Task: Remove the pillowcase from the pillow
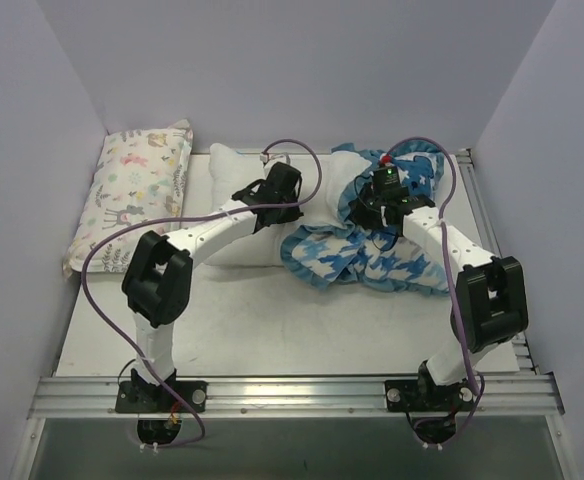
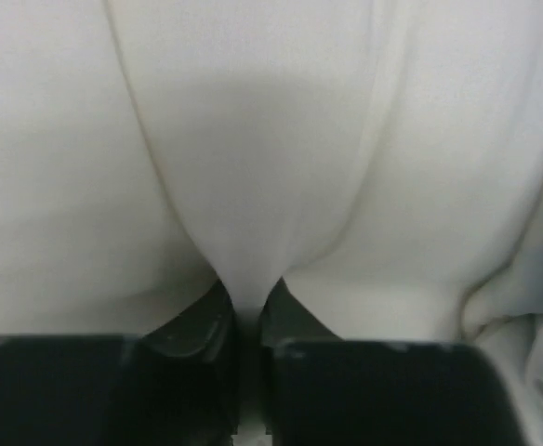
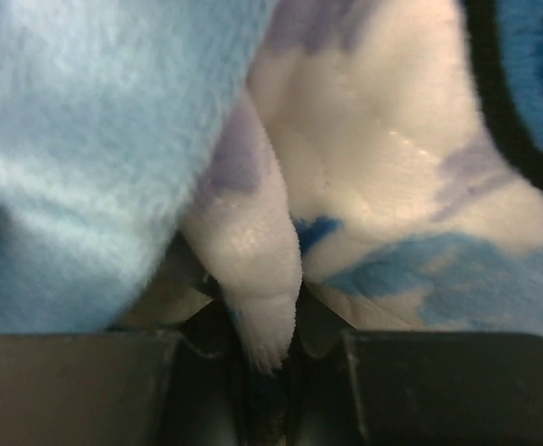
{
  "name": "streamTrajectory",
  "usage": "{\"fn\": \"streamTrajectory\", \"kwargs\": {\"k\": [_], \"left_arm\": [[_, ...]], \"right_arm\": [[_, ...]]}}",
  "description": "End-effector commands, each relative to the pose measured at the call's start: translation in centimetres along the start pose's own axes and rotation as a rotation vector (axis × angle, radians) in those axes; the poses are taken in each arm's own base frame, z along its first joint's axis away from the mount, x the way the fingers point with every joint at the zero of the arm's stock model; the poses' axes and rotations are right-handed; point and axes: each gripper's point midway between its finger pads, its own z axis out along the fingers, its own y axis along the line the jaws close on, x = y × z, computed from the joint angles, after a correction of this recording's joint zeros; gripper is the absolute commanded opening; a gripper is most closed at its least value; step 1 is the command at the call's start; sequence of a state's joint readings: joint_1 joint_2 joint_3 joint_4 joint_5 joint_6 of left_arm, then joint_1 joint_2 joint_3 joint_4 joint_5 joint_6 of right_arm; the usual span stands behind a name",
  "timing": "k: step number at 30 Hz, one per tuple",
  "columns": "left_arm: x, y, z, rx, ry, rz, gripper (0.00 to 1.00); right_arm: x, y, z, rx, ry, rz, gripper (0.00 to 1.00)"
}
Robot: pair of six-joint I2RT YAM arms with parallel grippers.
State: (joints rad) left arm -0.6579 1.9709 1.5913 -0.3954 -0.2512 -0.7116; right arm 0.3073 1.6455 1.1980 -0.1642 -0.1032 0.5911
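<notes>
The plain white pillow (image 1: 234,190) lies at the back middle of the table. Its right end is under the bunched blue-and-white pillowcase (image 1: 372,258). My left gripper (image 1: 290,196) is shut on a fold of the white pillow; the left wrist view shows the white fabric (image 2: 253,186) pinched between the jaws (image 2: 247,311). My right gripper (image 1: 384,205) is shut on the pillowcase; the right wrist view shows a fuzzy fold (image 3: 253,251) of the pillowcase clamped between the jaws (image 3: 264,321), with blue print beside it.
A pastel animal-print pillow (image 1: 137,190) lies at the far left against the wall. White walls enclose the table on three sides. A metal rail (image 1: 292,395) runs along the near edge by the arm bases.
</notes>
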Motion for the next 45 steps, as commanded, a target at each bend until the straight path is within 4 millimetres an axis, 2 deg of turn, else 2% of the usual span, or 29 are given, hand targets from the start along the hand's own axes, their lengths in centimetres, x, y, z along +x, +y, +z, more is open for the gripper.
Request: {"fn": "streamTrajectory", "kwargs": {"k": [1, 3, 5, 6, 8, 9, 10, 12, 15, 17, 18, 19, 20, 21, 23, 24, 26, 27, 28, 29, 30, 31, 32, 33, 34, 35, 36, 40, 45], "left_arm": [[0.8, 3.8, 0.7, -0.075, 0.052, -0.020, 0.00], [-0.9, 4.9, -1.0, -0.081, 0.010, -0.015, 0.00], [-3.1, 7.6, -2.4, -0.123, -0.042, -0.048, 0.00], [-4.3, 8.7, -3.2, -0.136, -0.067, -0.064, 0.00], [-7.2, 11.6, -5.7, -0.147, -0.131, -0.119, 0.00], [-8.1, 12.4, -6.6, -0.153, -0.151, -0.119, 0.00], [-9.6, 12.7, -8.4, -0.144, -0.195, -0.130, 0.00], [-11.2, 14.4, -10.1, -0.170, -0.241, -0.145, 0.00], [-13.1, 13.2, -13.1, -0.119, -0.305, -0.123, 0.00], [-13.4, 11.7, -14.1, -0.099, -0.321, -0.091, 0.00], [-13.6, 9.7, -14.8, -0.064, -0.335, -0.048, 0.00], [-13.6, 9.0, -15.2, -0.064, -0.338, -0.029, 0.00], [-13.6, 8.3, -15.5, -0.061, -0.343, -0.011, 0.00], [-14.2, 7.4, -16.3, -0.048, -0.364, 0.002, 0.00], [-14.1, 6.3, -17.0, -0.043, -0.376, 0.019, 0.00], [-14.4, 6.1, -17.4, -0.041, -0.386, 0.020, 0.00], [-14.3, 5.9, -17.5, -0.040, -0.385, 0.024, 0.00], [-14.3, 5.9, -17.5, -0.043, -0.386, 0.023, 0.00], [-14.2, 5.9, -17.4, -0.047, -0.383, 0.024, 0.00], [-14.1, 5.9, -17.4, -0.047, -0.382, 0.022, 0.00], [-14.0, 6.0, -17.5, -0.052, -0.381, 0.023, 0.00], [-13.9, 6.1, -17.4, -0.057, -0.379, 0.024, 0.00], [-13.9, 6.1, -17.4, -0.055, -0.379, 0.024, 0.00], [-13.9, 6.1, -17.5, -0.054, -0.381, 0.024, 0.00], [-14.0, 6.0, -17.5, -0.054, -0.381, 0.023, 0.00], [-14.1, 5.9, -17.6, -0.049, -0.383, 0.022, 0.00], [-14.0, 5.7, -17.5, -0.044, -0.377, 0.026, 0.00], [-14.3, 4.9, -17.9, -0.026, -0.382, 0.024, 0.00], [-14.7, 4.4, -18.8, -0.011, -0.396, 0.032, 0.00]], "right_arm": [[4.4, -3.1, -0.5, 0.116, 0.161, -0.044, 0.00], [2.6, -4.0, -1.2, 0.122, 0.125, -0.011, 0.00], [1.0, -4.7, -2.4, 0.115, 0.099, 0.029, 0.00], [-0.4, -6.5, -2.9, 0.134, 0.074, 0.081, 0.00], [-2.1, -7.7, -4.6, 0.126, 0.029, 0.129, 0.00], [-3.3, -9.3, -5.4, 0.142, -0.001, 0.173, 0.00], [-4.1, -9.9, -6.4, 0.144, -0.029, 0.193, 0.00], [-5.6, -11.3, -7.8, 0.148, -0.073, 0.241, 0.00], [-7.0, -10.3, -9.6, 0.121, -0.108, 0.230, 0.00], [-6.9, -7.5, -10.4, 0.093, -0.113, 0.155, 0.00], [-7.0, -6.6, -10.8, 0.098, -0.127, 0.120, 0.00], [-6.9, -4.2, -11.5, 0.070, -0.141, 0.056, 0.00], [-6.8, -3.5, -11.8, 0.070, -0.145, 0.036, 0.00], [-6.5, -2.3, -12.1, 0.037, -0.142, 0.015, 0.02], [-5.1, 1.6, -13.0, -0.056, -0.129, -0.087, 0.26], [-4.0, 3.0, -13.2, -0.082, -0.105, -0.139, 0.49], [-1.7, 4.3, -13.7, -0.059, -0.099, -0.250, 0.65], [-1.2, 3.7, -13.8, -0.024, -0.114, -0.262, 0.78], [-1.0, 3.3, -15.0, -0.021, -0.153, -0.256, 0.81], [0.7, 2.5, -14.6, -0.005, -0.134, -0.264, 0.83], [1.0, 2.0, -14.9, 0.000, -0.157, -0.242, 0.86], [1.1, 1.7, -16.7, -0.018, -0.214, -0.231, 0.87], [1.6, 1.5, -17.1, -0.030, -0.227, -0.224, 0.88], [3.8, 1.4, -16.6, -0.045, -0.202, -0.231, 0.88], [4.4, 1.4, -17.6, -0.076, -0.223, -0.231, 0.87], [5.1, 0.8, -17.5, -0.051, -0.236, -0.240, 0.87], [7.4, 1.3, -17.2, -0.083, -0.219, -0.277, 0.87], [10.6, 3.0, -15.4, -0.093, -0.173, -0.368, 0.87], [12.2, 5.8, -12.7, -0.066, -0.141, -0.439, 0.89]]}}
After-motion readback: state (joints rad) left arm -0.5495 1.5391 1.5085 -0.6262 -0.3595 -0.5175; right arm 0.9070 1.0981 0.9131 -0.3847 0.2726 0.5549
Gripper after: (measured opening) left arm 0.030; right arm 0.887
